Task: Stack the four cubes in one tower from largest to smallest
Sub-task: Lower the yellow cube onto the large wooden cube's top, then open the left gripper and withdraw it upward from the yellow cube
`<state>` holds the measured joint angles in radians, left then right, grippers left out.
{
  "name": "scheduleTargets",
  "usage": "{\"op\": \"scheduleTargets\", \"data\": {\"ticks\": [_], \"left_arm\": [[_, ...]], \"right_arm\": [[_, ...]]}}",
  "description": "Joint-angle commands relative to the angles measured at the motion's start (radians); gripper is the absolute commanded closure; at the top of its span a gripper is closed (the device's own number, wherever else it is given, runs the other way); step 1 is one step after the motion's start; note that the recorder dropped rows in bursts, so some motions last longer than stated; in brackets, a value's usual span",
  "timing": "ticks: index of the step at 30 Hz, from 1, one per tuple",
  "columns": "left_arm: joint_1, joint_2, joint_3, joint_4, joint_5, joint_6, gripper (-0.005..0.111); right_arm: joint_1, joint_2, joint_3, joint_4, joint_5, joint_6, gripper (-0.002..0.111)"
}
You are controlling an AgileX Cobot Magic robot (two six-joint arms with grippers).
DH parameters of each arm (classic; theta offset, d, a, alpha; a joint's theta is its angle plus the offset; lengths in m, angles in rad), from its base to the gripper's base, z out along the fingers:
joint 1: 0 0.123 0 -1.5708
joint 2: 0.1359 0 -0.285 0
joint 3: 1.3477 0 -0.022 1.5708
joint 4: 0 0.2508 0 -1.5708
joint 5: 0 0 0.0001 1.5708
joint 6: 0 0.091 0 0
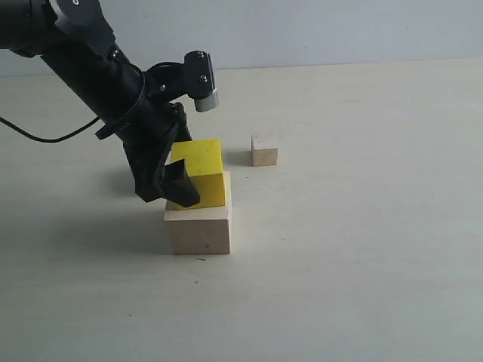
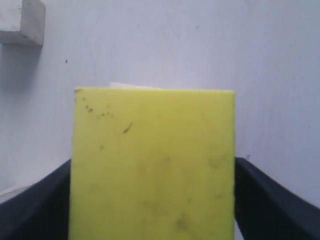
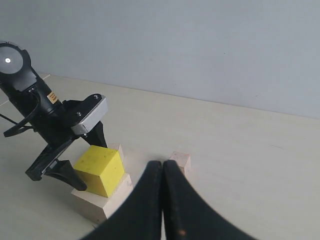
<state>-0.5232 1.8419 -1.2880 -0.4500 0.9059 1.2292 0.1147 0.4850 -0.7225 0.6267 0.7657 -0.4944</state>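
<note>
Near the middle of the counter point(image 1: 362, 286), a little toward its left edge, the yellow cube point(image 1: 200, 170) sits on top of the big pale wood cube point(image 1: 198, 230). The left gripper point(image 2: 152, 162) is letting go of the yellow cube, with one finger on each side. The yellow cube looks flat, but it sits a bit toward the far edge of the counter, not right in the middle of the big cube's top.

To do this step well, I think the gripper should make sure the yellow cube is all the way down and lined up. Then it should finish letting go slowly and lift straight up, so it does not bump the cube.

A small wood cube point(image 1: 264, 149) waits alone, closer to the far edge and apart from the stack. I cannot clearly see the fourth cube. The right gripper point(image 3: 162, 164) is pressed together, holds nothing, and is away from the stack.
</note>
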Motion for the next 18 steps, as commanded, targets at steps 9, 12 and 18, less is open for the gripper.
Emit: {"op": "scheduleTargets", "data": {"ticks": [9, 12, 18], "left_arm": [[-0.006, -0.003, 0.000, 0.091, 0.000, -0.087, 0.031], [-0.006, -0.009, 0.000, 0.091, -0.002, -0.087, 0.031], [-0.004, -0.013, -0.001, 0.096, -0.004, -0.096, 0.031]], "right_arm": [[0.002, 0.002, 0.000, 0.001, 0.001, 0.001, 0.108], [0.002, 0.002, 0.000, 0.001, 0.001, 0.001, 0.108], [0.002, 0.002, 0.000, 0.001, 0.001, 0.001, 0.108]]}}
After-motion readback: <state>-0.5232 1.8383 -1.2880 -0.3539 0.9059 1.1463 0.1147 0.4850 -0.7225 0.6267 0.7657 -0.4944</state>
